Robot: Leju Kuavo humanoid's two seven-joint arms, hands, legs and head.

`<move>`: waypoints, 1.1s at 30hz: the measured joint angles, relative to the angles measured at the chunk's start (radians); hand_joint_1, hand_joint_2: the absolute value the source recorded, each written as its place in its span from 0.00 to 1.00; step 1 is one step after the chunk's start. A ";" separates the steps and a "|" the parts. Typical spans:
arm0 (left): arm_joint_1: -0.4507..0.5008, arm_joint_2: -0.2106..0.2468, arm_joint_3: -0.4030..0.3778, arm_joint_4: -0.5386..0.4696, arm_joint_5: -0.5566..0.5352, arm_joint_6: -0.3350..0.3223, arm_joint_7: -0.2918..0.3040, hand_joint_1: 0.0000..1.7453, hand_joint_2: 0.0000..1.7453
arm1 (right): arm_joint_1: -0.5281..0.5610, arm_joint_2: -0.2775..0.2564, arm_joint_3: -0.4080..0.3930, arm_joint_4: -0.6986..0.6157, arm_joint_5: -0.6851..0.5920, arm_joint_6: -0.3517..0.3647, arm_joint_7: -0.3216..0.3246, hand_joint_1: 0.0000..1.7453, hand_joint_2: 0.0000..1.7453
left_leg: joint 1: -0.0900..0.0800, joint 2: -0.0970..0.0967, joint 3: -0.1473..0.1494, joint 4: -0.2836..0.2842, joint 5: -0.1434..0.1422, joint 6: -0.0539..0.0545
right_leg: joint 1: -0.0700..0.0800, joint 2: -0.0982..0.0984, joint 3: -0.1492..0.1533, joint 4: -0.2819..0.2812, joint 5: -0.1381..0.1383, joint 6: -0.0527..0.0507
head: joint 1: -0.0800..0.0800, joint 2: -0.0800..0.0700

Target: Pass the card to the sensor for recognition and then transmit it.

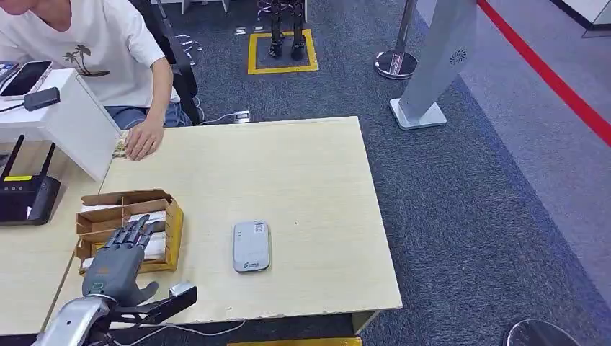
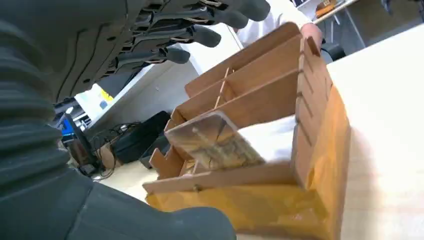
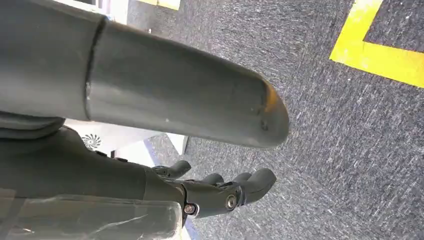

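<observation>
One clear-sleeved card (image 2: pixel 215 142) leans tilted in the near slot of the brown slotted cardboard card box (image 1: pixel 171 232), with white cards lying beside it; that is the piece to be lifted. The left hand (image 1: pixel 121 257) hovers over this box with its fingers (image 2: pixel 197 36) stretched out and apart, holding nothing, thumb off to the side. The flat grey rounded sensor pad (image 1: pixel 251 246) lies on the pale wooden table (image 1: pixel 302 173), a short way to the right of the box. The right hand (image 3: pixel 220 192) hangs above the dark carpet, fingers stretched out, holding nothing.

As I judge it, the main risk is a bad pinch: the thick fingers may catch a divider, or take several cards at once. The light box could slide or tip under a downward push. A slippery sleeve may also slip out on its way to the pad. A seated person's hand (image 1: pixel 143 138) rests on the far table edge, well apart.
</observation>
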State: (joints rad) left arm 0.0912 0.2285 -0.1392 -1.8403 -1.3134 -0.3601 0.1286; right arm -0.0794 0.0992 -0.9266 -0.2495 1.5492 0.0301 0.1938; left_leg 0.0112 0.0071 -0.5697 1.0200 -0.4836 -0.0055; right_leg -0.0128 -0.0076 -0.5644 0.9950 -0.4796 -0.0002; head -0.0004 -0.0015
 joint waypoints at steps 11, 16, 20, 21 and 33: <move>0.075 0.024 0.101 -0.054 -0.053 -0.037 0.022 0.00 1.00 | 0.002 -0.001 -0.001 0.000 0.000 0.001 0.001 0.00 0.00 | 0.000 0.000 0.000 0.000 0.000 0.000 | 0.000 0.000 0.000 0.000 0.000 0.000 | 0.000 0.000; 0.075 0.024 0.113 -0.054 -0.056 -0.038 0.021 0.00 1.00 | 0.002 -0.001 -0.001 0.000 0.000 0.001 0.001 0.00 0.00 | 0.000 0.000 0.000 0.000 0.000 0.000 | 0.000 0.000 0.000 0.000 0.000 0.000 | 0.000 0.000; 0.069 0.021 0.127 -0.053 -0.073 -0.027 0.005 0.00 1.00 | 0.002 -0.001 -0.001 0.000 0.000 0.003 0.001 0.00 0.00 | 0.000 0.000 0.000 0.000 0.000 0.000 | 0.000 0.000 0.000 0.000 0.000 0.000 | 0.000 0.000; 0.062 0.015 0.129 -0.053 -0.079 -0.023 -0.002 0.00 1.00 | 0.001 -0.001 -0.001 0.000 0.000 0.003 0.001 0.00 0.00 | 0.000 -0.001 0.000 0.000 0.000 0.000 | 0.000 -0.001 0.000 0.000 0.000 0.000 | 0.000 0.000; 0.016 -0.028 0.133 -0.035 -0.100 0.002 -0.029 0.00 1.00 | 0.001 -0.001 -0.001 0.000 0.000 0.002 0.001 0.00 0.00 | 0.000 0.000 0.000 0.000 0.000 0.000 | 0.000 0.000 0.000 0.000 0.000 0.000 | 0.000 0.000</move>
State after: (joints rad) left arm 0.1072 0.2010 -0.0065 -1.8757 -1.4130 -0.3586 0.0995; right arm -0.0787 0.0980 -0.9274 -0.2491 1.5496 0.0324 0.1946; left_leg 0.0112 0.0066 -0.5695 1.0200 -0.4832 -0.0057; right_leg -0.0128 -0.0079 -0.5646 0.9949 -0.4797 -0.0004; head -0.0004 -0.0015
